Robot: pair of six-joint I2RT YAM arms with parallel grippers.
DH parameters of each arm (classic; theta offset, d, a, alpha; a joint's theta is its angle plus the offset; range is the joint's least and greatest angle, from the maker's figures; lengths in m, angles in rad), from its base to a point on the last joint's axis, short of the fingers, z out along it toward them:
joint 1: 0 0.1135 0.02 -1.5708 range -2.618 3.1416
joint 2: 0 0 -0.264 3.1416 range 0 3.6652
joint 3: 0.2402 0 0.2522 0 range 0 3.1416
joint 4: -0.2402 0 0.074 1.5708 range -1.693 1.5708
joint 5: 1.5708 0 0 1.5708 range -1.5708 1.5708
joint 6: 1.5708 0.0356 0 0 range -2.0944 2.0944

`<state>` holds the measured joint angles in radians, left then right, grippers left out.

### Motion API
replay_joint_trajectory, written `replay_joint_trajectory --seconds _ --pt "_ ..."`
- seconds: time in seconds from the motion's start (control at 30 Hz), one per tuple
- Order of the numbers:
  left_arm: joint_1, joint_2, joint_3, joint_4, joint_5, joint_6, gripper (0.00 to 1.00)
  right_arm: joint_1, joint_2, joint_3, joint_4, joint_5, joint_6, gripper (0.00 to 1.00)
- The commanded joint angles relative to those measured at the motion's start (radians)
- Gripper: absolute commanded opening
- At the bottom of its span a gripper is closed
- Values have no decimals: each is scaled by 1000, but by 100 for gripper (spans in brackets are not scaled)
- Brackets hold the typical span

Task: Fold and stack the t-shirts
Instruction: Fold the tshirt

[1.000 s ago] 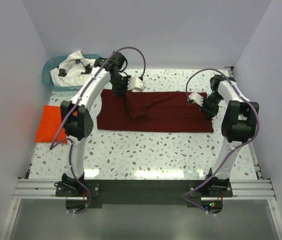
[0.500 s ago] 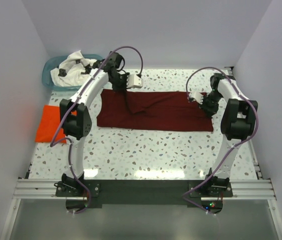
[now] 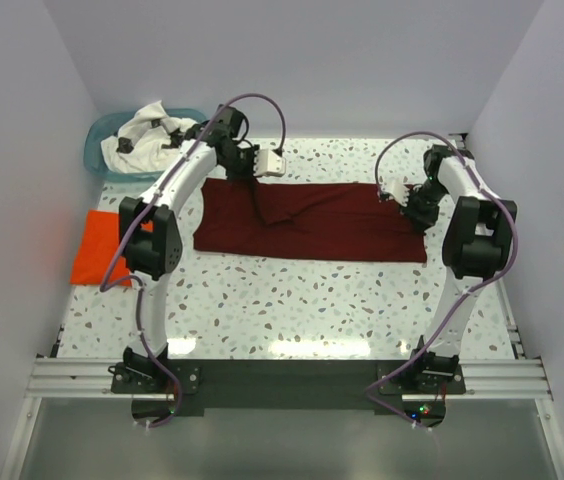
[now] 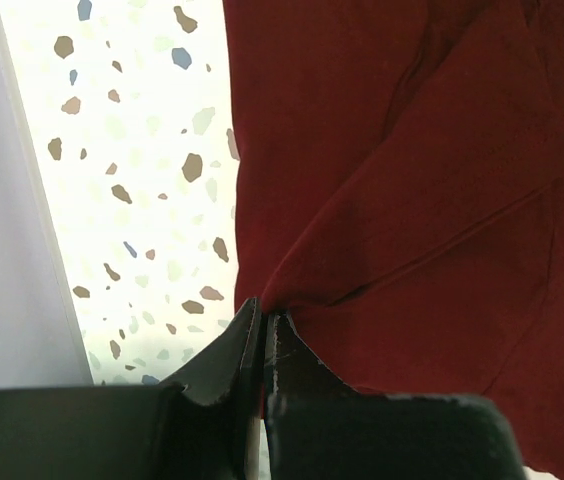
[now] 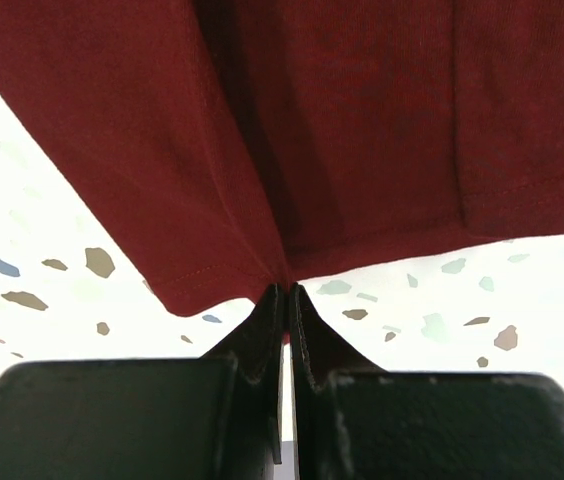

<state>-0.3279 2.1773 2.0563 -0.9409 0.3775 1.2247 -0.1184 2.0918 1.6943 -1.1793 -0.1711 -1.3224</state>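
Observation:
The dark maroon t-shirt (image 3: 312, 225) lies spread as a long band across the middle of the table. My left gripper (image 3: 247, 185) is shut on its far left edge, with the cloth pinched between the jaws (image 4: 263, 312). My right gripper (image 3: 409, 197) is shut on its far right edge, cloth pinched in the wrist view too (image 5: 285, 287). The maroon cloth fills part of both wrist views (image 4: 412, 180) (image 5: 322, 120). The orange-red t-shirt (image 3: 97, 245) lies folded at the left edge. The white t-shirt with black print (image 3: 147, 135) is heaped in the basket.
A teal plastic basket (image 3: 97, 155) stands at the far left corner. White walls close the table on three sides. A metal rail (image 3: 282, 375) with both arm bases runs along the near edge.
The left gripper has moved slightly toward the back. The bunched fold near the left gripper is still there.

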Motion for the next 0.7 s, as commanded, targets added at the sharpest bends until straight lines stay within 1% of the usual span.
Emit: replay_joint_trajectory --seconds 0.0,0.2,0.3,0.67 --pt "35 -91 -16 42 54 33 0 -18 -26 10 -20 -27 -23 0" --pt "61 -132 -64 54 100 50 0 -21 -49 -12 -6 -53 -23 0" --pt "61 -136 -87 88 90 50 0 -21 -41 -18 3 -48 -20 0" --pt "59 -74 -51 102 83 39 0 -20 4 31 33 -41 17 0"
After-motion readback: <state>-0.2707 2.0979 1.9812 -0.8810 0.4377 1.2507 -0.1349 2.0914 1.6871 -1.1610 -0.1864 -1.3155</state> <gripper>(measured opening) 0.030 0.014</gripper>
